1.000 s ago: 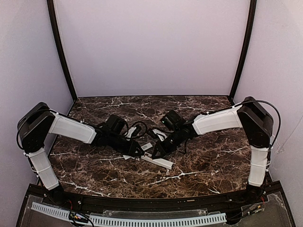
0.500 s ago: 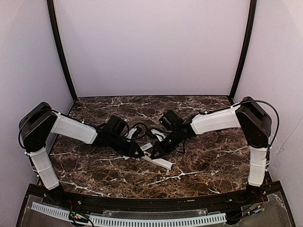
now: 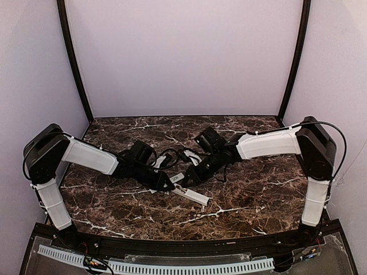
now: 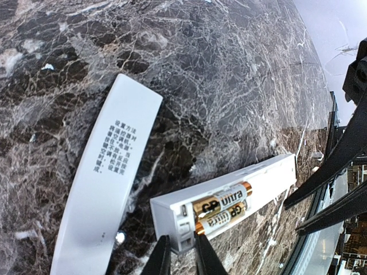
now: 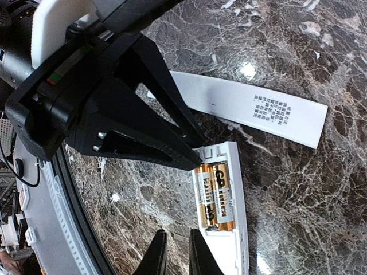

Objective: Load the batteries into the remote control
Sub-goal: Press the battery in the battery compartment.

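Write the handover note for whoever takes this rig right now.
Left gripper: shut on one end of the remote, which lies on the table.
Right gripper: fingers close together, empty, just beside the remote.
Batteries: both seated side by side in the open bay.
Cover: off, lying flat on the table next to the remote, printed side up.
Done: batteries loaded.
Left: probably fit the cover back on.

A thin flat white strip point(image 4: 109, 177) with printed black characters lies mid-width on the dark marbled tabletop point(image 3: 258, 195).
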